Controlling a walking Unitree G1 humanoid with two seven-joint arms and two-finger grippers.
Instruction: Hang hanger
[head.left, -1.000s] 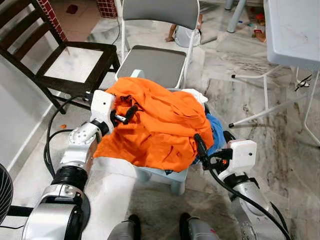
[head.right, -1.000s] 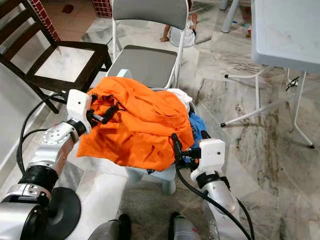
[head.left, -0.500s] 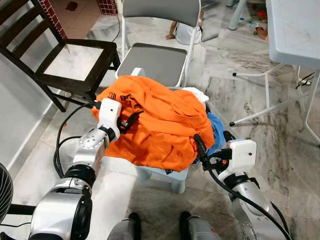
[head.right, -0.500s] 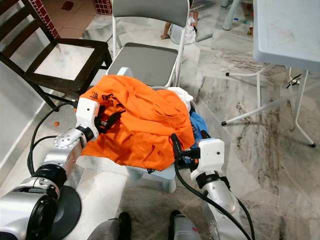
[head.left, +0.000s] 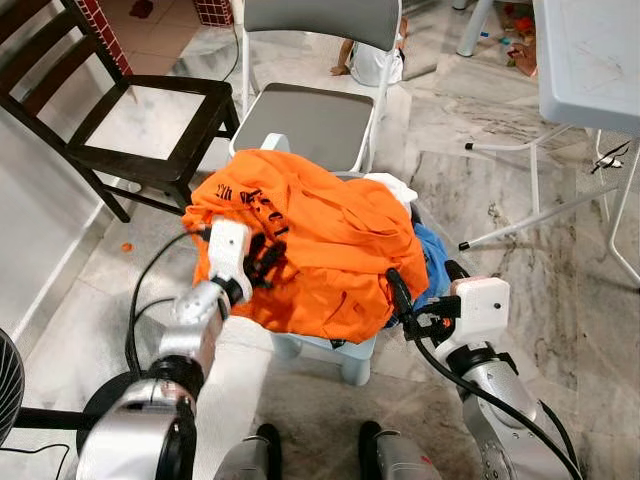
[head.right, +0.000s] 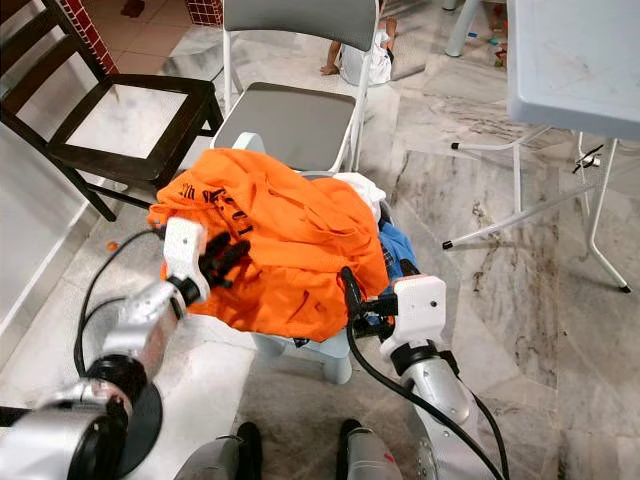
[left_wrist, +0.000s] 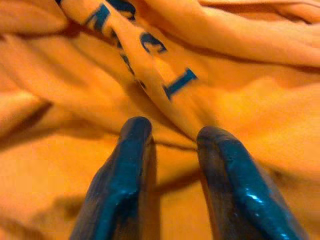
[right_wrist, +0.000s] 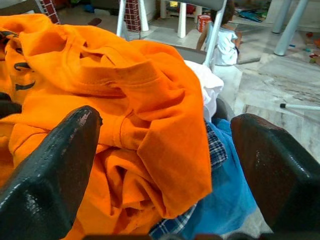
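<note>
Orange shirt (head.left: 320, 240) — crumpled soft cotton, heaped on a pale plastic stool (head.left: 325, 352).
Dark lettering across its folds; no hanger can be made out. Left gripper (head.left: 265, 262) presses into the cloth, fingers slightly parted; right gripper (head.left: 397, 295) spread wide beside blue fabric (right_wrist: 225, 200) — near a grey folding chair (head.left: 310, 120).

Two chairs (head.left: 310, 120) (head.left: 120, 120), one orange garment (head.left: 320, 240), one table (head.left: 590, 60).

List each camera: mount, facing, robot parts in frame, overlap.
Left eye, right eye: head stereo, facing down at the orange printed T-shirt heaped on a pale plastic stool; silver arms, left gripper, right gripper.
Left wrist: along its black fingers, pressed into that shirt.
Right wrist: between open fingers, shirt over blue clothes.
Shared: the shirt.
</note>
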